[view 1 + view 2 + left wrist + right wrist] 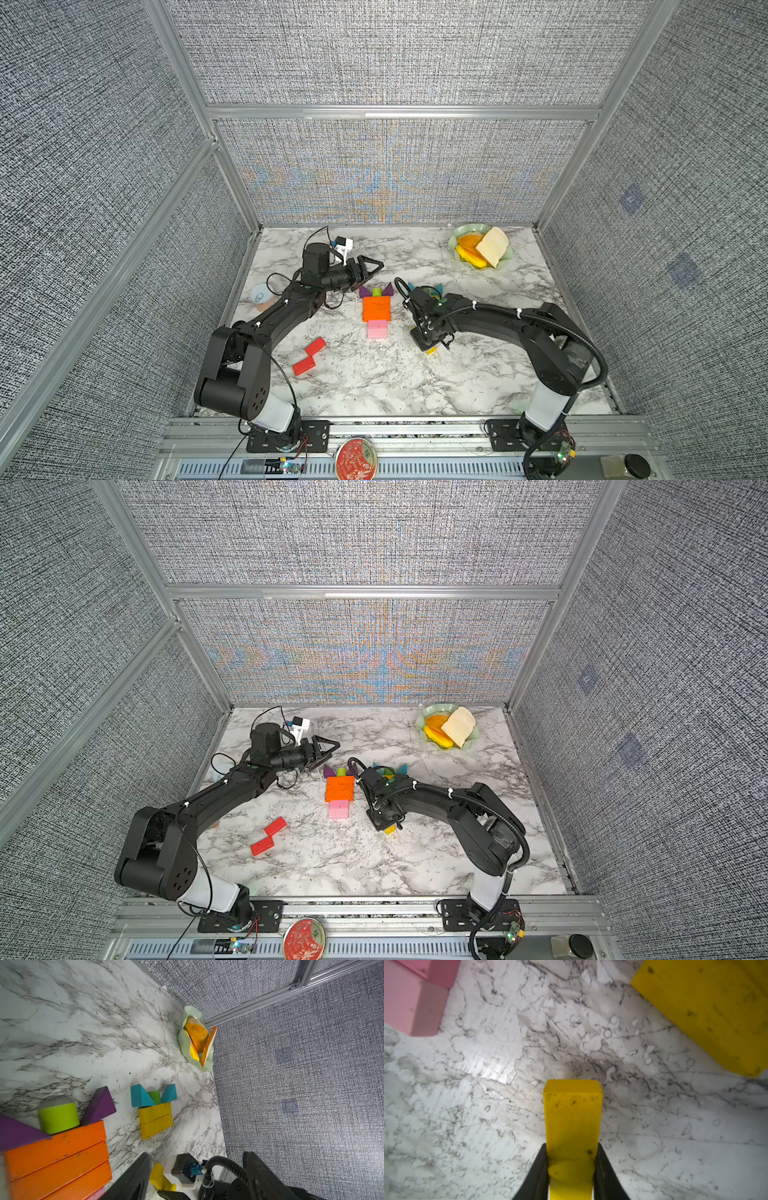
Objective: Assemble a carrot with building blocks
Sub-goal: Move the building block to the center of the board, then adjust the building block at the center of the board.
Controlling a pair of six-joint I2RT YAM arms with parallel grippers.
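Observation:
In both top views a flat carrot figure lies mid-table: two purple triangles and a lime-green stub above orange bars and pink bars. In the left wrist view, teal triangles, a green stub and two yellow bars form another figure; in the top views my right arm mostly covers it. My right gripper is shut on a yellow bar just above the marble, right of the pink bars. The left gripper hovers open and empty behind the purple triangles.
Two red bars lie loose at the front left. A pale green plate with toy fruit slices and a bread slice sits in the back right corner. A pale round object rests by the left wall. Fabric walls enclose the table.

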